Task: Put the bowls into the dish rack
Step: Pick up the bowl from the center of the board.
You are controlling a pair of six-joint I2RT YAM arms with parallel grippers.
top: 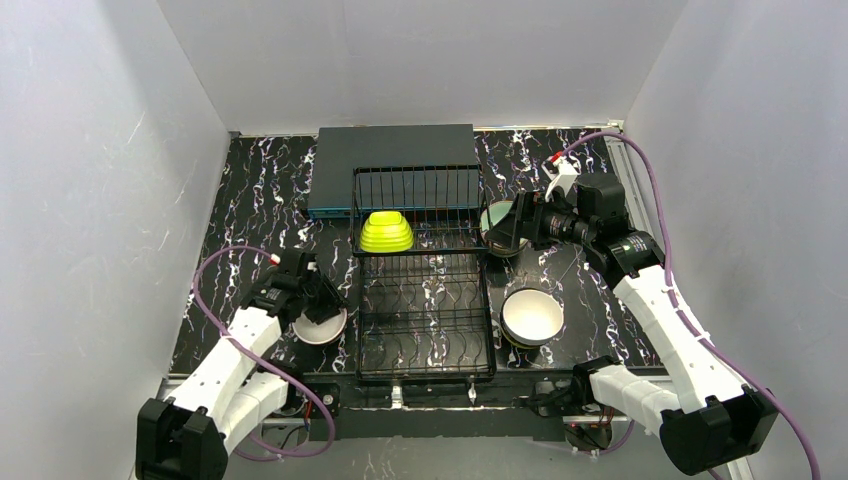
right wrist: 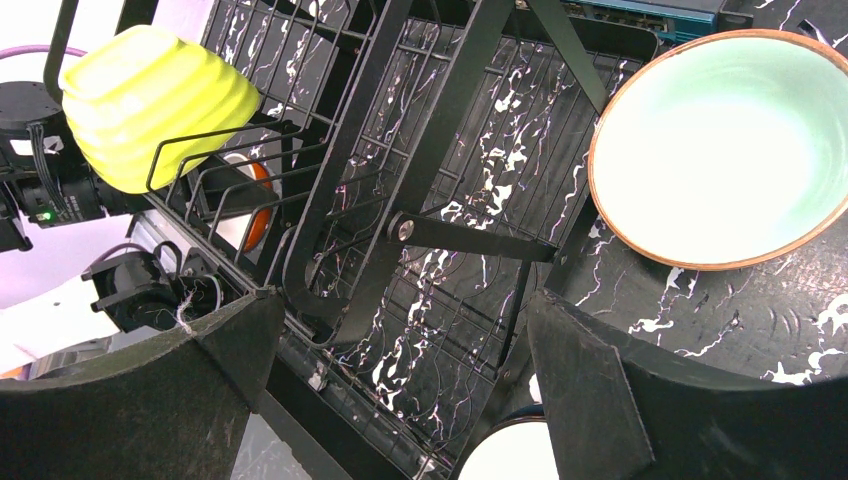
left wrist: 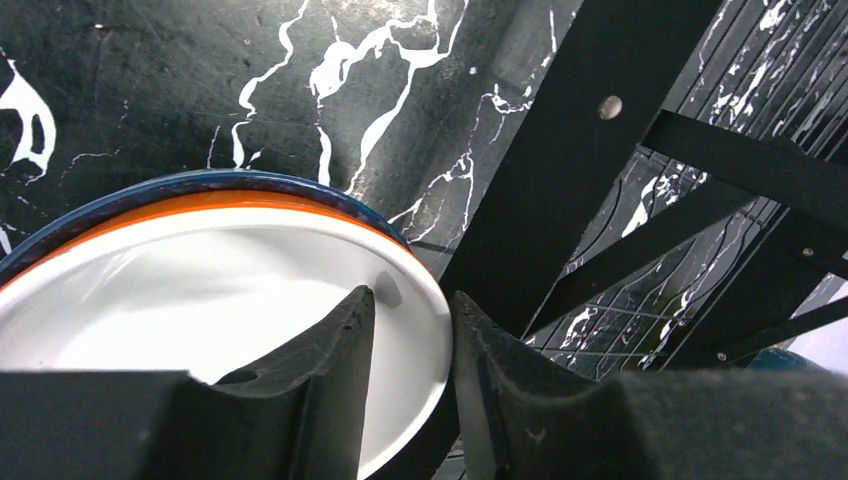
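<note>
You are looking into a plain booth. The back wall (top: 420, 60), the left wall (top: 90, 200) and the right wall (top: 760, 130) are bare, pale grey-white panels that meet at sharp corners. Below them, your work surface is a table top (top: 250, 210) of glossy black streaked with white marble veins, and it reaches from side wall to side wall. A flat box (top: 395, 150), dark grey-blue, lies at the far edge, close to the back wall. A silvery rail (top: 627, 185) runs along the table's right side. You may make out a similar pale strip along the far edge, though it is too thin to be sure. The light is soft and even, and the glossy top gives back a dull sheen in the close views.
</note>
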